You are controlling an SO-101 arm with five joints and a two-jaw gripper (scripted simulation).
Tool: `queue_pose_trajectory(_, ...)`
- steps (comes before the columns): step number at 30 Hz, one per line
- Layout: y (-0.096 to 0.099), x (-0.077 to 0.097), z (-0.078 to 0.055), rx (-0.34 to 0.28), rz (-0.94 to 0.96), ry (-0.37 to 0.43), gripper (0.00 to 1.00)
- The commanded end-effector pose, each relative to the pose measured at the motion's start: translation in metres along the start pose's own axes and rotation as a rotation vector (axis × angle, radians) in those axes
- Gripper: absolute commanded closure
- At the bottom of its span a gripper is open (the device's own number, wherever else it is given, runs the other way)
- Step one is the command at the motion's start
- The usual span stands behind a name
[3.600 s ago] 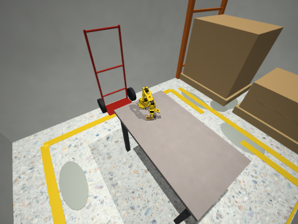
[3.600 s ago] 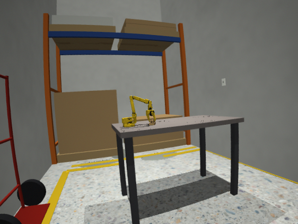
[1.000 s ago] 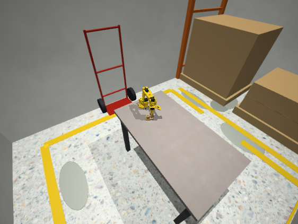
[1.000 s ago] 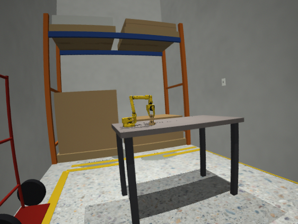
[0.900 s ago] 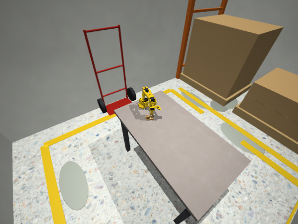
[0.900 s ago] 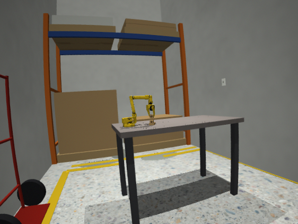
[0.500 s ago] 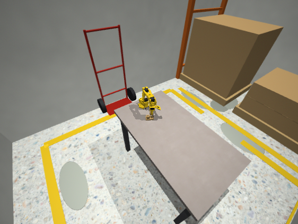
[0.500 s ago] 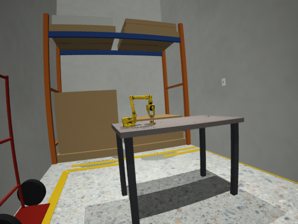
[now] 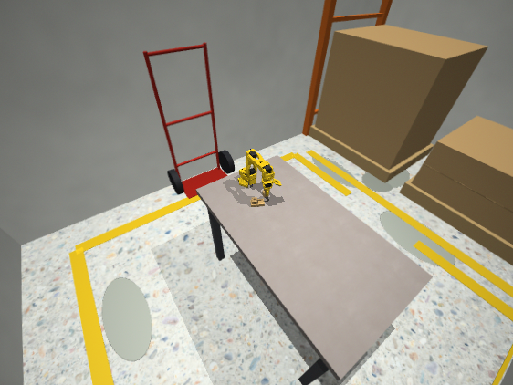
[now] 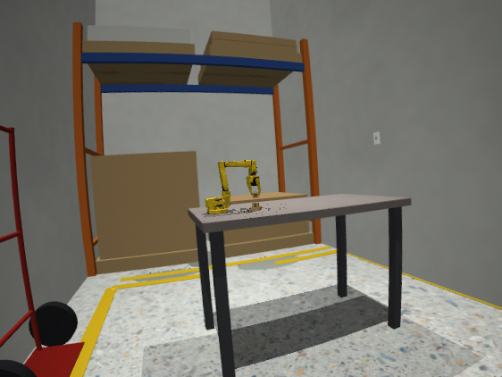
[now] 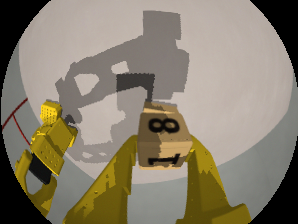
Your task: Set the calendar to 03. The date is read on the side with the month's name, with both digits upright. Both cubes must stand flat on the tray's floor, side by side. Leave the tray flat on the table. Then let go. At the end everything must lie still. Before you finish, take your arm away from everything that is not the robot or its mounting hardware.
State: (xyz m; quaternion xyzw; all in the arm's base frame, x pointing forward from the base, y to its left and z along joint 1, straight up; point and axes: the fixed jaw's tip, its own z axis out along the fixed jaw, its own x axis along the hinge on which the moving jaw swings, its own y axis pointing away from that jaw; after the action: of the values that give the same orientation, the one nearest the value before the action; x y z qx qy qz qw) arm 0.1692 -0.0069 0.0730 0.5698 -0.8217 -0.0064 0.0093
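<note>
My yellow gripper (image 11: pixel 160 183) is shut on a wooden calendar cube (image 11: pixel 161 137). The cube's face towards the wrist camera shows an 8, and a darker marking shows on the face below it. The cube hangs over the bare table top, and the arm's shadow falls beyond it. In the top view the gripper (image 9: pixel 266 196) points down, just right of the small wooden tray (image 9: pixel 258 202) near the arm's base. In the exterior view the cube (image 10: pixel 255 205) shows right under the fingers (image 10: pixel 255 195), close to the table. The second cube is too small to make out.
The arm's base (image 9: pixel 246 175) stands at the table's far end, near the edge. A red hand truck (image 9: pixel 192 123) stands on the floor behind that end. Large cardboard boxes (image 9: pixel 392 91) and an orange rack stand to the right.
</note>
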Motion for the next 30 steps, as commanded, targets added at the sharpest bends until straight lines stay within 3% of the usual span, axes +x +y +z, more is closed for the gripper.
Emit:
queue_pose_trajectory(1, -0.005, -0.012, -0.005, 0.044, -0.064, -0.015, 1.0)
queue_pose_trajectory(8, 0.011, -0.063, -0.001, 0.044, -0.348, -0.015, 1.0)
queue_pose_trajectory(16, 0.049, -0.115, 0.007, 0.043, -0.675, -0.015, 1.0)
queue_pose_trajectory(30, 0.085, -0.142, 0.013, 0.041, -0.893, -0.015, 1.0)
